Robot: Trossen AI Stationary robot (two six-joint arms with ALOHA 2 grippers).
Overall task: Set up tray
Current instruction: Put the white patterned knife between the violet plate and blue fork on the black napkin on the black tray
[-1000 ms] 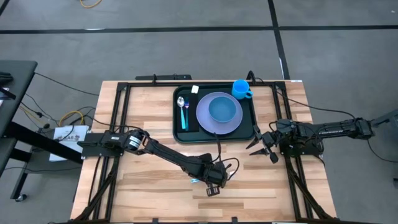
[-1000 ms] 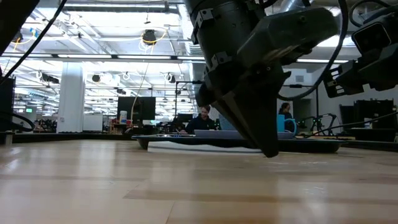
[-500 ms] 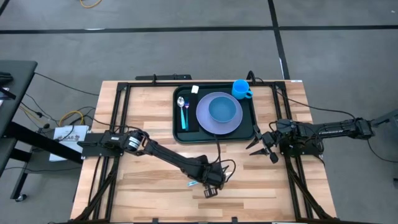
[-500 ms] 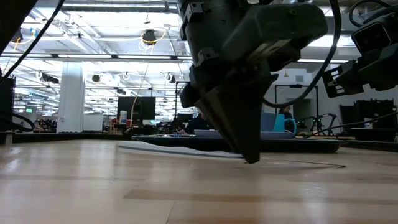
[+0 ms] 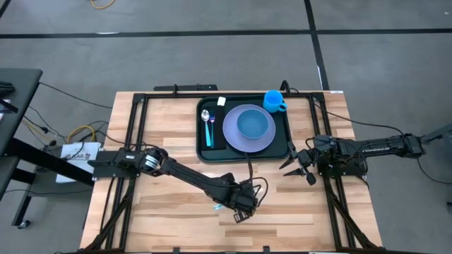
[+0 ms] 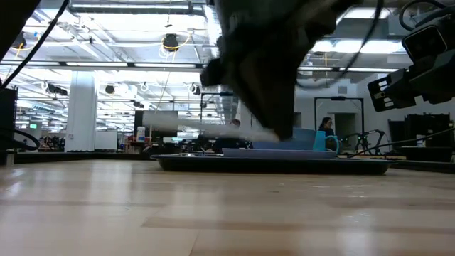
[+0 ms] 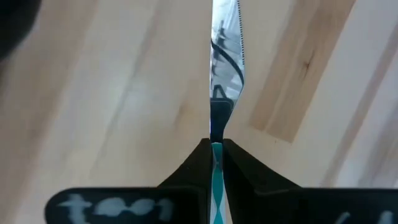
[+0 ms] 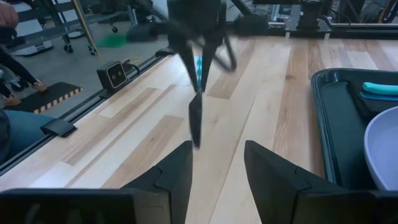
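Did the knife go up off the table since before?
Yes. The left gripper has lifted the knife. In the low view it lay on the wood in front of the tray before; now it sits above the tray's rim.

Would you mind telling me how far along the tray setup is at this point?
Mostly done: the dark green tray already carries a lavender plate with a blue bowl, a spoon and a blue cup. In hand: the left tool is shut on a teal-handled knife above the table. Left: setting it on the tray. The right tool waits open beside the tray.
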